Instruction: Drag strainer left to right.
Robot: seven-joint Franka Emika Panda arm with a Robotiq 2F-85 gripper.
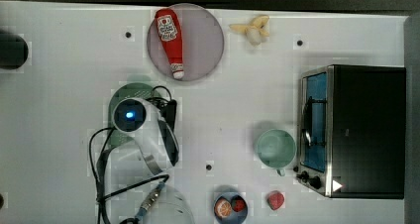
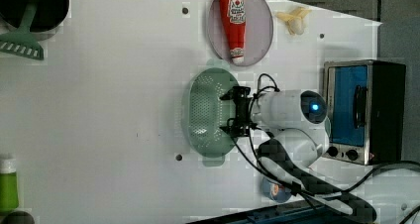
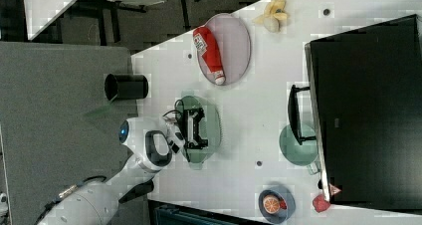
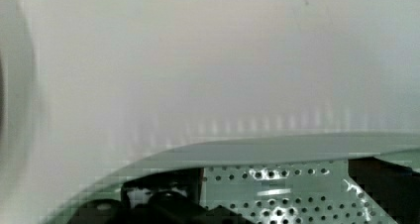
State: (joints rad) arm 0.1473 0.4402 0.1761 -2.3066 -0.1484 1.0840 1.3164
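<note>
White table (image 1: pixel 59 135), toaster oven (image 1: pixel 364 130) at the top view's right. Strainer (image 2: pixel 205 112) sits mid-table just below the plate (image 1: pixel 205 40) w/ ketchup bottle (image 1: pixel 169 40). Gripper (image 2: pixel 236 113), fingers spread wide, sits over the strainer's rim. Mint cup (image 1: pixel 275 148) beside the oven.

White table (image 1: pixel 59 135) — strainer (image 2: pixel 203 110), cup (image 1: pixel 275 148), oven (image 1: pixel 366 130).

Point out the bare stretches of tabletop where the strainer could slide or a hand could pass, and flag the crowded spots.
Open: the wide strip between the strainer and the mint cup, below the plate in the top view. Also the top view's far left. Crowded: cup against the toaster oven, with the fruit bowl below.
</note>
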